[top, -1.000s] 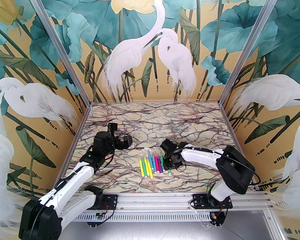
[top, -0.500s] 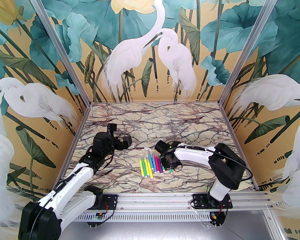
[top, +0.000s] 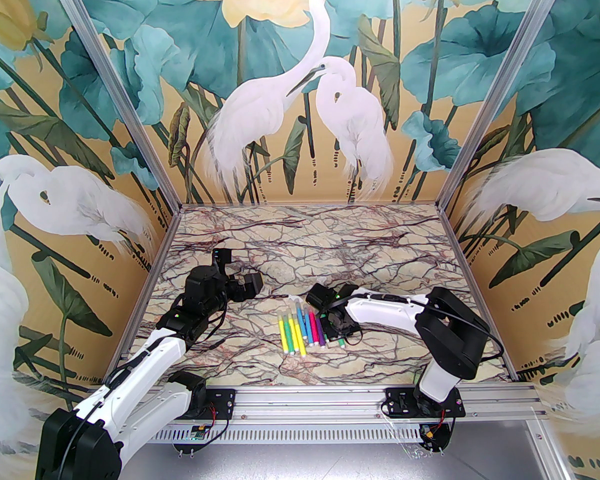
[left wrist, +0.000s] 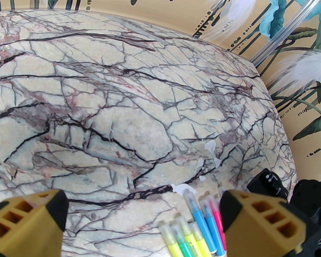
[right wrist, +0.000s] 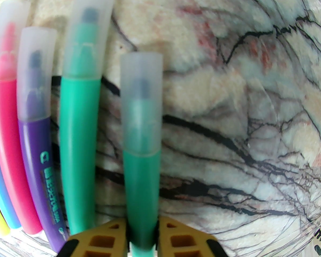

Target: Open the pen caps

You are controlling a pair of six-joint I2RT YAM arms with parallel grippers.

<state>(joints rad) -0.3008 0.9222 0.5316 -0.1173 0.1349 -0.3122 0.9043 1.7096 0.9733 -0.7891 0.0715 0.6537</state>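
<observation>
- Nearest first: your right pincer [right wrist: 141,238] is clamped on the teal pen [right wrist: 141,186], low on the barrel near the tail, with a pad pressed to each side. That's a good place to hold, since it leaves the whole front of the pen free.
- Just beside the held pen, on its left, lie a green pen [right wrist: 80,148], a purple pen [right wrist: 36,148] and a pink pen [right wrist: 2,122], packed close. I'd lift yours straight up before swinging it anywhere, or you'll likely drag the row of pens [top: 302,330] along with it.
- Further along the teal pen sits its cap [right wrist: 141,100]. It's frosted-clear, fully seated and pointing away from the pincer. That's the bit you're after, not the coloured barrel.
- A tail-end grip gives the pen a long lever, so I'd expect it to pivot when the cap gets tugged. Hold firm and pull along the pen's axis, not sideways.
- Further back and to the left, your left pincer [left wrist: 143,205] has its jaws wide apart with nothing between them. It hangs over the bare marble worktop [left wrist: 96,103], near the cap ends of the row.
- Bring the teal pen out toward that open pincer, close it on the cap alone, past the seam, then draw the two arms apart. A small twist might help if it sticks.
</observation>
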